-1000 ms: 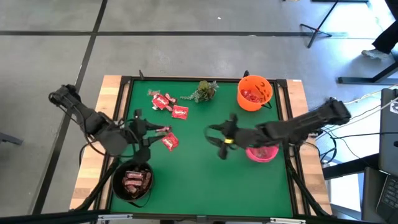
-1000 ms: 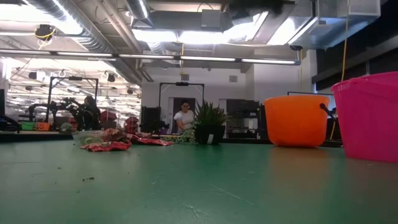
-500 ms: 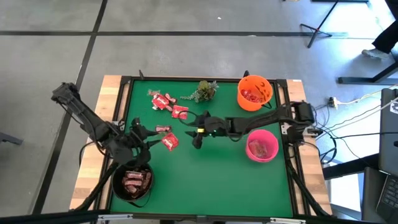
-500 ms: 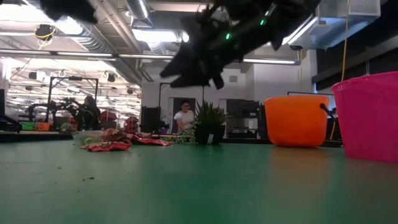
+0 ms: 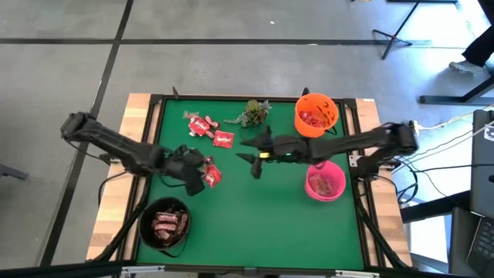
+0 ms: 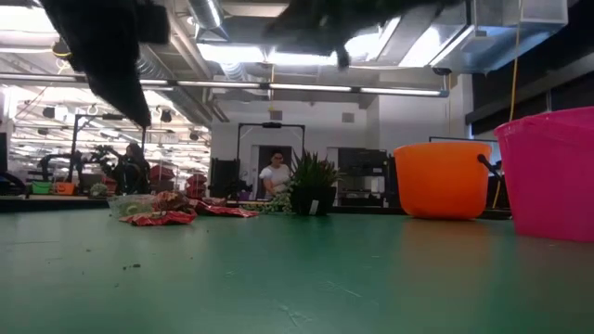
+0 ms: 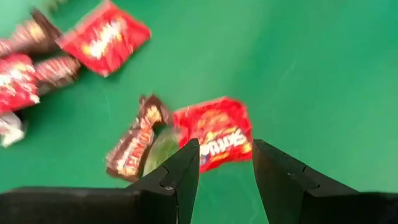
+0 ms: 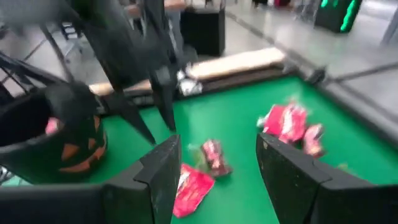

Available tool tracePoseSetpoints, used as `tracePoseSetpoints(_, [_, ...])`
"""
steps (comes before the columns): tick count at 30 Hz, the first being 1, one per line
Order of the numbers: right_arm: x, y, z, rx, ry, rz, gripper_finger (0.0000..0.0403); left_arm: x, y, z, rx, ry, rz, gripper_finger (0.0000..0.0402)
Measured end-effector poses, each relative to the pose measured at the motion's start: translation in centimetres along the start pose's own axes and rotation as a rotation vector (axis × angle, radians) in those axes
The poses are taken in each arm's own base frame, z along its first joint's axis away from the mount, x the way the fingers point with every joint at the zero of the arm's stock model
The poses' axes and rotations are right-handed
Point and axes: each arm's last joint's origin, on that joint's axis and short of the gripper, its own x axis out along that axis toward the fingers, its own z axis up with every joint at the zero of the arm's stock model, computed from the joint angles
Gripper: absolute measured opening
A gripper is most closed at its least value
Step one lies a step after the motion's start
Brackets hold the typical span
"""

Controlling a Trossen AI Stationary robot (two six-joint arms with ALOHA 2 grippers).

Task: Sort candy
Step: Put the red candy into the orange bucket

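Both tools hover open and empty over the green bench (image 5: 262, 208).
Left tool (image 7: 225, 163) hangs above a red square packet (image 7: 219, 130); beside it a dark brown-red bar (image 7: 134, 144) lies flat, long axis slanting away. Right tool (image 5: 248, 150) hovers mid-bench, near another red packet (image 5: 223, 140).

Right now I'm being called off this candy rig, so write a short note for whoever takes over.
Left pincer: open, empty, above the red packet and brown bar near the table's left side.
Right pincer: open, empty, over mid-table.
Done: brown bars in the black bowl, red candy in the orange bowl, some in the pink bowl.
Left: that pair, plus the loose candy cluster at the back beside the plant sprig.
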Motion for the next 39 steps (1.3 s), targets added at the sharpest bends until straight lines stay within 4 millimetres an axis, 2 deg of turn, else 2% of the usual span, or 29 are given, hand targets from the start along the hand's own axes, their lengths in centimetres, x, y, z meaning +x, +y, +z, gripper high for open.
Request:
tracePoseSetpoints(4, [-4.9, 1.6, 3.2, -0.026, -0.091, 0.005, 0.0205, 3.1, 0.2, 0.6, -0.018, 0.155, -0.023, 0.0137])
tracePoseSetpoints(7, [-8.0, 3.1, 4.3, -0.030, -0.120, 0.006, 0.0204, 5.2, 0.4, 0.8, -0.033, 0.240, -0.024, 0.0137])
tracePoseSetpoints(9, [-9.3, 4.4, 4.3, -0.036, -0.133, 0.009, 0.0204, 6.6, 0.4, 0.9, -0.038, 0.267, -0.009, 0.0137])
tracePoseSetpoints(15, [-11.3, 7.6, 3.4, -0.098, -0.130, 0.007, 0.0204, 10.4, 0.8, 0.7, -0.069, 0.388, -0.006, 0.0137])
tracePoseSetpoints(19, [-11.8, 8.5, 2.9, -0.122, -0.127, -0.027, 0.0204, 11.6, 0.7, 0.6, -0.083, 0.419, -0.024, 0.0137])
tracePoseSetpoints(26, [-11.9, 8.5, 2.6, -0.119, -0.112, -0.069, 0.0204, 11.7, 0.1, 0.4, -0.062, 0.407, -0.037, 0.0122])
tracePoseSetpoints(32, [-11.9, 8.5, 2.6, -0.118, -0.109, -0.073, 0.0204, 11.4, -0.9, 0.1, 0.009, 0.384, -0.084, 0.0042])
tracePoseSetpoints(34, [-11.9, 8.4, 2.6, -0.117, -0.112, -0.086, 0.0204, 11.2, -1.3, 0.5, 0.032, 0.378, -0.109, 0.0013])
tracePoseSetpoints(37, [-11.9, 8.4, 2.6, -0.118, -0.112, -0.087, 0.0204, 10.3, -1.7, 1.5, 0.066, 0.384, -0.129, 0.0003])
tracePoseSetpoints(39, [-11.9, 8.4, 2.6, -0.119, -0.111, -0.087, 0.0204, 9.0, -2.4, 2.7, 0.084, 0.379, -0.144, 0.0000])
